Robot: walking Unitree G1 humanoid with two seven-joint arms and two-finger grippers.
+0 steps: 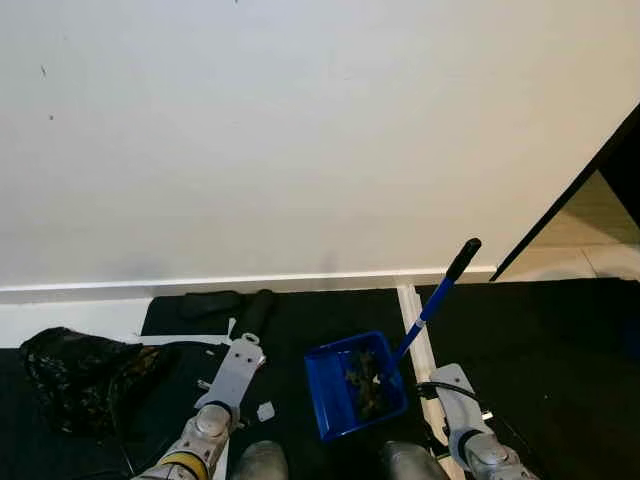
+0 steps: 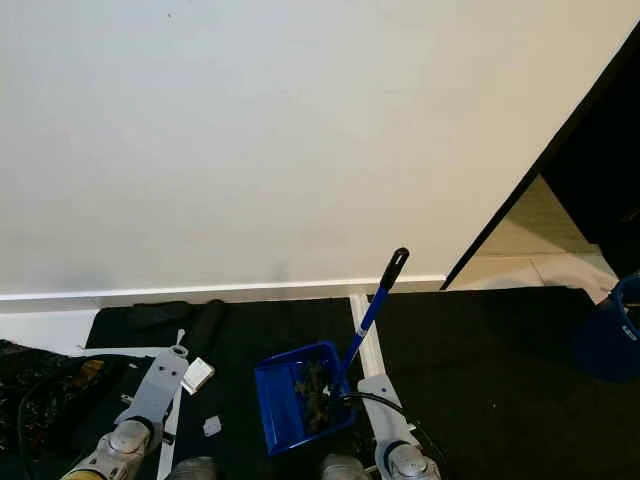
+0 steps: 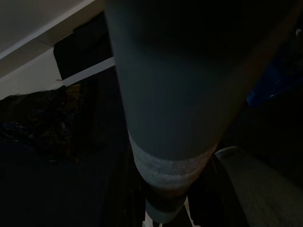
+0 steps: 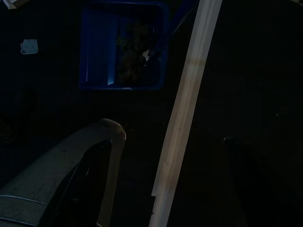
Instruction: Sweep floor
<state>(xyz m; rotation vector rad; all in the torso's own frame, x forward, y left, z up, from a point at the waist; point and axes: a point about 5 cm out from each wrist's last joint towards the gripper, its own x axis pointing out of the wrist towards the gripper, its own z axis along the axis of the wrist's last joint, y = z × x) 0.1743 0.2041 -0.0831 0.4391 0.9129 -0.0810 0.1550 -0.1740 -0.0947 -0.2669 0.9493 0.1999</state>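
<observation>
My blue dustpan sits on the black mat, near its wall-side edge, with debris inside and its handle tilted up toward the wall. I cannot tell whether my left gripper or right gripper are apart or together.
</observation>
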